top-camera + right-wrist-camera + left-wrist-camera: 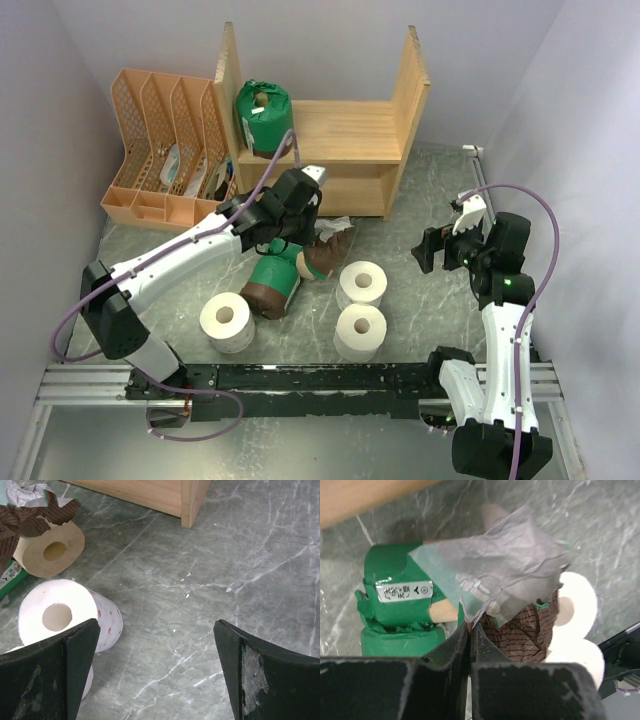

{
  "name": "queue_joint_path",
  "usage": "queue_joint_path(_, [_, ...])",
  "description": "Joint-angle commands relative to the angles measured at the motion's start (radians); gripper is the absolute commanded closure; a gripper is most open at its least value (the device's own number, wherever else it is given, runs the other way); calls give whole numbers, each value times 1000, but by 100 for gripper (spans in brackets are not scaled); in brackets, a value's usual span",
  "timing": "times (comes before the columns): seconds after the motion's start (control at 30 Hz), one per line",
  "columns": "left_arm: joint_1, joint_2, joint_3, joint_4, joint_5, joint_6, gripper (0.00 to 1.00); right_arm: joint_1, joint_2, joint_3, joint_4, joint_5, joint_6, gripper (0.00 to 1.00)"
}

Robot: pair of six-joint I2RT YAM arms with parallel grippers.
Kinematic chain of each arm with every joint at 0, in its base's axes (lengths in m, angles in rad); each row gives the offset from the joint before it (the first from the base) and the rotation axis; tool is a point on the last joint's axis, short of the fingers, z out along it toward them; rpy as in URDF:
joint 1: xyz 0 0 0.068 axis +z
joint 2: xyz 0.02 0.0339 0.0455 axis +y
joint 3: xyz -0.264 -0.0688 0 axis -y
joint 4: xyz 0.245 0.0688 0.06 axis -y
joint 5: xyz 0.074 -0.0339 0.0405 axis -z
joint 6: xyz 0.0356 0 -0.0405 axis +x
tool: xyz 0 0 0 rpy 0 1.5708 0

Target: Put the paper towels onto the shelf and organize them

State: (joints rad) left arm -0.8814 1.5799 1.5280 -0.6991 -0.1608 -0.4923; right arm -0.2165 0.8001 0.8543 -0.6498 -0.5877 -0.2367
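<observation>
- shelf [350, 130] stands at the far side of the table [225, 580]; a green-wrapped roll [262, 110] sits on its upper board, against the left panel.
- left jaws closed to a slit, pinching the loose clear wrap [505, 565] above a green pack [395, 580] and a brown-wrapped roll [520, 630] lying before the shelf.
- a bare white roll [228, 320] stands nearer the arms (core up); two more white rolls [362, 283] just beside each other.
- right jaws wide apart, holding nothing.
- orange rack [160, 150] left of the shelf.
</observation>
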Motion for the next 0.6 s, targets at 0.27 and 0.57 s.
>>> queue_joint_path(0.27, [-14,-66,-63,17,-133,-42,87,0,-7,5,-2,-12,-9,0])
queue_joint_path(0.57, [28,-88,42,-264,-531,-83,84,0,-3,6,-4,-16,-10,0])
